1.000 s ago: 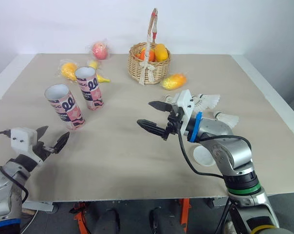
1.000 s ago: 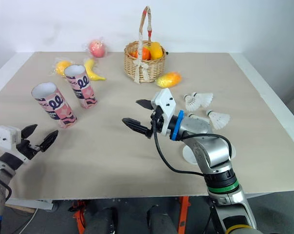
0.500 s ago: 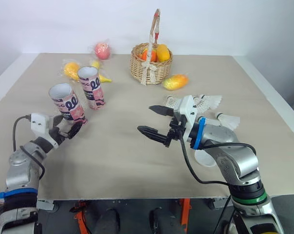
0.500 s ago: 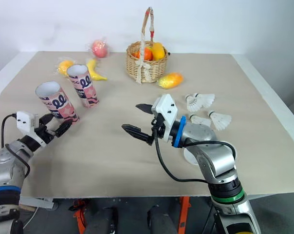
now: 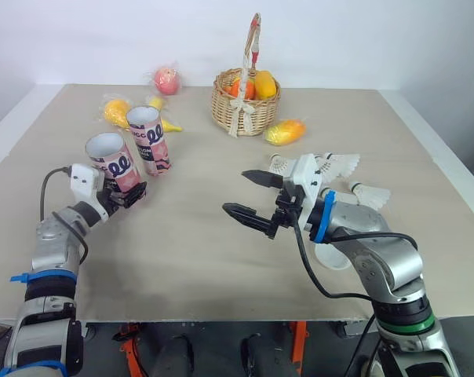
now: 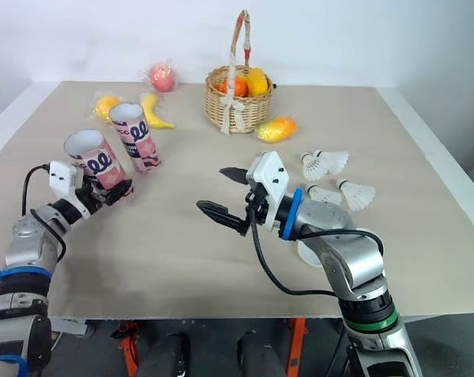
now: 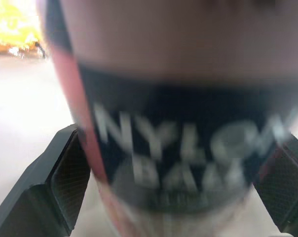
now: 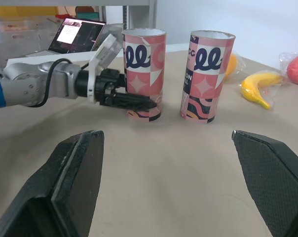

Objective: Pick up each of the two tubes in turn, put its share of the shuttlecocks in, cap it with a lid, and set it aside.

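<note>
Left eye view: the left gripper point(image 5: 133, 193) is at the lower part of the near tube point(image 5: 114, 163), which stands on the table point(image 5: 182, 259) with the second tube point(image 5: 149, 140) just behind it. The right gripper point(image 5: 234, 191) hovers over the table's middle, jaws spread wide and holding nothing. Shuttlecocks point(image 5: 370, 193) lie beside its forearm, a white lid point(image 5: 322, 256) lies partly under the arm, and a basket point(image 5: 241, 100) of fruit stands farther back. Left wrist view: the near tube's black band sits between the two pads point(image 7: 70, 173), which stand apart on either side of it; whether they press its wall I cannot tell. Right wrist view: the fingers point(image 8: 77, 170) are set wide apart with nothing gripped; beyond them both tubes stand upright side by side, with the left gripper's tips at the foot of the near tube
</note>
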Action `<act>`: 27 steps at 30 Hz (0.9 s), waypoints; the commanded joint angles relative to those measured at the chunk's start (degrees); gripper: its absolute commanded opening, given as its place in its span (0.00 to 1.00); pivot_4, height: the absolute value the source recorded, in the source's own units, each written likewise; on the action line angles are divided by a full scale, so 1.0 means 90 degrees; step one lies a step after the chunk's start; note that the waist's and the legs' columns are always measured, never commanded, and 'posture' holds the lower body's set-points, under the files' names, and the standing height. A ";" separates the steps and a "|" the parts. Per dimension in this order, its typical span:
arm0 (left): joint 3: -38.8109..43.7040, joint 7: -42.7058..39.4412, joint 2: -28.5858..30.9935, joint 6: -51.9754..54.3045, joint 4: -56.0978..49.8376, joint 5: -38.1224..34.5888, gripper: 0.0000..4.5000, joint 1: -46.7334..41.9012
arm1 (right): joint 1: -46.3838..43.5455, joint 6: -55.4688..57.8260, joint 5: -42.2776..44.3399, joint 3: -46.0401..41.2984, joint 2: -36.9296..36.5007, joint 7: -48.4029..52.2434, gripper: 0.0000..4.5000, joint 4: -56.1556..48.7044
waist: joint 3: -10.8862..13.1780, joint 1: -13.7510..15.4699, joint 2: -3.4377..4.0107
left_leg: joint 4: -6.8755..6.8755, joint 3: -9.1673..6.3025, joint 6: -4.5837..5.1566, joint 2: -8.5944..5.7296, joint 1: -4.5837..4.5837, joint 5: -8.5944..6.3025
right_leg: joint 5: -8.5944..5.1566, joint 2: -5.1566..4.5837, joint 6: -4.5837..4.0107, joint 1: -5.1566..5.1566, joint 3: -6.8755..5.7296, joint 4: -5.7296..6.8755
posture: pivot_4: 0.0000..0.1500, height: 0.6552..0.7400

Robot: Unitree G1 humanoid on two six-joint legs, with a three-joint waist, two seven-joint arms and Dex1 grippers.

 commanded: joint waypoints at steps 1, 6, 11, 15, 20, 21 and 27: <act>0.0112 -0.0030 0.0053 -0.0177 -0.0032 -0.0058 1.00 -0.0072 | -0.0003 -0.0037 0.0071 -0.0171 -0.0061 -0.0065 0.99 -0.0278 | 0.0000 -0.0001 0.0000 | 0.0000 -0.0002 0.0000 0.0000 0.0000 0.0000 | 0.0000 0.0000 0.0000 0.0000 -0.0001 0.0000 | 1.00 1.00; 0.0139 0.0021 0.0041 -0.0178 -0.0062 -0.0093 0.82 0.0025 | 0.0006 -0.0052 0.0092 -0.0154 -0.0084 -0.0067 1.00 -0.0269 | 0.0000 0.0001 0.0000 | 0.0000 -0.0021 0.0000 -0.0002 -0.0009 0.0000 | 0.0001 -0.0002 -0.0001 0.0000 -0.0022 0.0000 | 1.00 1.00; 0.0096 0.0053 0.0081 -0.0222 -0.0166 -0.0052 0.65 0.0133 | -0.0038 -0.0060 0.0113 -0.0142 -0.0093 -0.0021 1.00 -0.0216 | 0.0000 0.0000 0.0000 | 0.0002 -0.0025 0.0000 -0.0002 -0.0008 0.0001 | 0.0002 -0.0004 -0.0003 0.0003 -0.0029 0.0000 | 1.00 1.00; 0.0030 0.0033 0.0179 -0.0169 -0.0428 0.0008 0.65 0.0216 | -0.0040 -0.0035 0.0139 -0.0141 -0.0115 0.0016 1.00 -0.0224 | 0.0000 0.0000 0.0000 | 0.0002 -0.0028 0.0000 -0.0001 -0.0009 0.0001 | 0.0003 -0.0004 -0.0006 0.0002 -0.0036 0.0000 | 1.00 1.00; -0.0419 -0.0235 0.0682 0.0106 -0.0960 0.0429 0.65 0.0128 | 0.0227 0.0062 0.0337 -0.0378 -0.0379 0.0210 1.00 -0.0349 | 0.0000 0.0002 0.0000 | 0.0003 -0.0036 -0.0002 -0.0002 -0.0012 0.0002 | 0.0004 -0.0005 -0.0008 0.0003 -0.0047 0.0000 | 1.00 1.00; -0.0633 -0.0479 0.0881 0.0223 -0.1193 0.0546 0.65 0.0118 | 0.0401 0.0075 0.0377 -0.0480 -0.0524 0.0283 1.00 -0.0386 | 0.0000 0.0009 0.0000 | 0.0003 -0.0038 -0.0002 -0.0002 -0.0013 0.0002 | 0.0003 -0.0006 -0.0009 0.0004 -0.0049 0.0000 | 1.00 1.00; -0.1702 -0.2118 0.2147 0.0959 -0.2459 0.0977 0.65 0.0071 | 0.1532 0.0432 0.0445 -0.1119 -0.1046 -0.0144 1.00 -0.0938 | 0.0005 0.0024 0.0009 | 0.0003 -0.0059 -0.0003 -0.0007 -0.0031 0.0003 | -0.0013 -0.0028 -0.0010 0.0001 -0.0069 0.0000 | 1.00 1.00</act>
